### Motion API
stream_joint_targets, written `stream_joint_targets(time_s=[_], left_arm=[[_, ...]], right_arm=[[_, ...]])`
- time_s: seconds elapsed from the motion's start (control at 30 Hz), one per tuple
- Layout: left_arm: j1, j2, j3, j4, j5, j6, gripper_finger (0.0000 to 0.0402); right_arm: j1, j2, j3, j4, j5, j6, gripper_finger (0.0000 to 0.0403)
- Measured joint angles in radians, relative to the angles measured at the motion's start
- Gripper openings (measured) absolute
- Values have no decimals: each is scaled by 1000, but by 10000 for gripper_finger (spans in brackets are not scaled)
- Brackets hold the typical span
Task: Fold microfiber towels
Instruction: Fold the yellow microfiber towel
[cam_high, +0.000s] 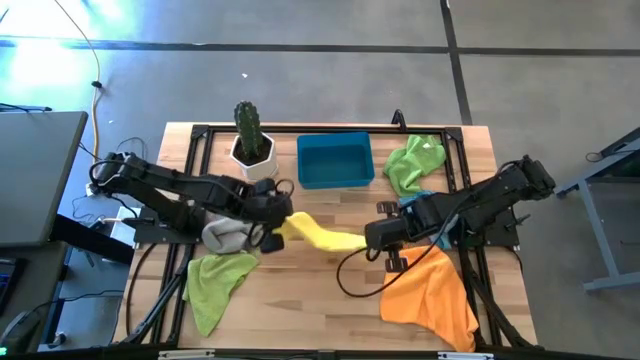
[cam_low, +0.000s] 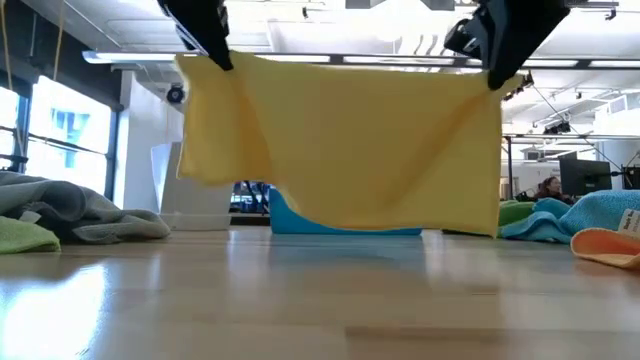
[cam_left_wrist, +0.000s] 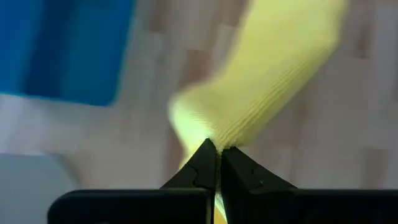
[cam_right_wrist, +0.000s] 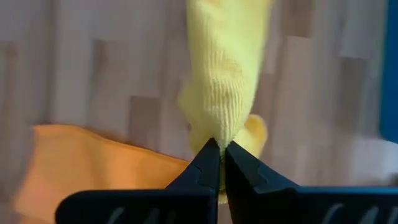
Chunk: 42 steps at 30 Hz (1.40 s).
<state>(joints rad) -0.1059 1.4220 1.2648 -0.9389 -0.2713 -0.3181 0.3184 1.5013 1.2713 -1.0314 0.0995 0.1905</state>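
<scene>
Two tools grasping yellow towel (cam_low: 340, 140) by top corners: left tool (cam_low: 205, 35) upper left of frame, right tool (cam_low: 500, 45) upper right. Towel hangs spread above bench (cam_low: 300, 300), centre. No fold made yet; green, grey, blue, orange towels lie crumpled.

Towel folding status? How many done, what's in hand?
Done: none look folded.
In hand: the yellow towel hangs spread above the table, left pincer and right pincer each shut on a top corner.
Left: grey towel, lime towel, second lime towel, light blue towel and orange towel all lie crumpled on the table.
</scene>
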Motion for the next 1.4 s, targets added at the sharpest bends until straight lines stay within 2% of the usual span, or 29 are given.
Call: stream_joint_targets(time_s=[0.17, 0.3, 0.37, 0.47, 0.6, 0.73, 0.87, 1.07, 1.23, 1.4], left_arm=[[16, 0, 0, 0, -142, 150, 0], [41, 0, 0, 0, -273, 250, 0], [51, 0, 0, -2, -290, 268, 0], [59, -1, -11, 4, -231, 263, 0], [53, 38, -76, 15, -85, 209, 0], [16, 130, -131, 38, -38, 152, 0], [-25, 237, -135, 68, 9, 128, 0], [-93, 337, -134, 171, 193, 130, 0], [-134, 386, -134, 241, 238, 126, 1], [-158, 412, -133, 252, 238, 75, 3]], right_arm=[[-59, 0, 0, -59, 130, -63, 0], [-114, 0, 0, -63, 185, -77, 0], [-134, 0, 0, -64, 204, -51, 0], [-149, 0, 0, -61, 182, -13, 0], [-137, 20, -3, -38, 36, -5, 0], [-108, 64, -53, 33, -34, 28, 0], [-86, 109, -98, 65, -117, 37, 0], [-56, 148, -103, 105, -268, 48, 0], [-36, 166, -103, 167, -292, 56, 6], [-27, 184, -103, 175, -297, 94, 61]])
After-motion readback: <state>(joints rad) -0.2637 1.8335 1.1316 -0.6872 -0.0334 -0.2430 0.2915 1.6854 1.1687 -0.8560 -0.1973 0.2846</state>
